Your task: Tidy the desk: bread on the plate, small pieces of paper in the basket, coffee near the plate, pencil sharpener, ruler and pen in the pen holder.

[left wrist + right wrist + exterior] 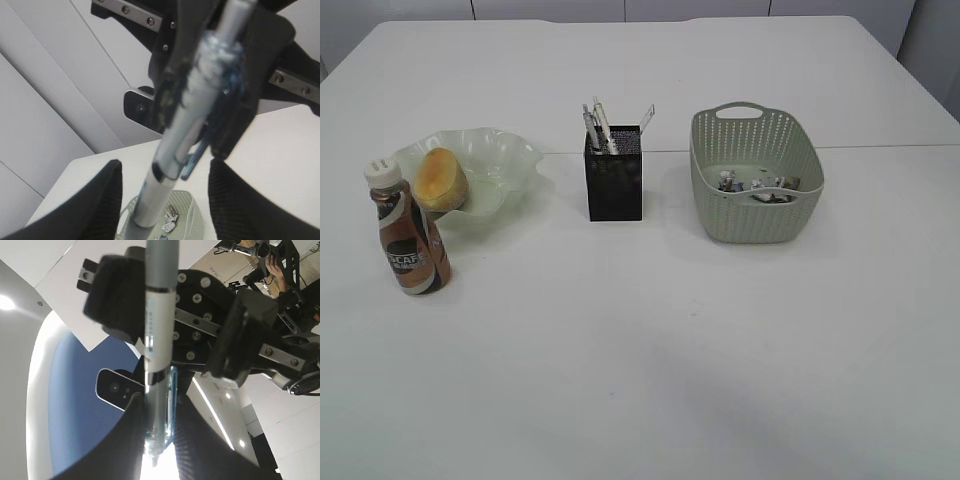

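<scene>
We find bread (pixel 440 178) on plate (pixel 510 160), coffee (pixel 408 235) beside it, paper (pixel 757 185) in basket (pixel 750 225), holder (pixel 613 190) filled; right tool (pixel 157 440) clenches a pen (pixel 160 315), left tool (pixel 162 200) straddles the same pen (pixel 200 95), grip unclear

You see a matt white desk (pixel 650 360), translucent glossy plate (pixel 515 160), black mesh pen holder (pixel 614 180) beside it, perforated matt plastic basket (pixel 760 215), and glossy-labelled plastic coffee (pixel 408 235).

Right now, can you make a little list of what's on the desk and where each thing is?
bread: on the plate
coffee: upright, at the plate's front left
holder: middle, pens and ruler sticking out
basket: right of holder, paper bits inside
</scene>
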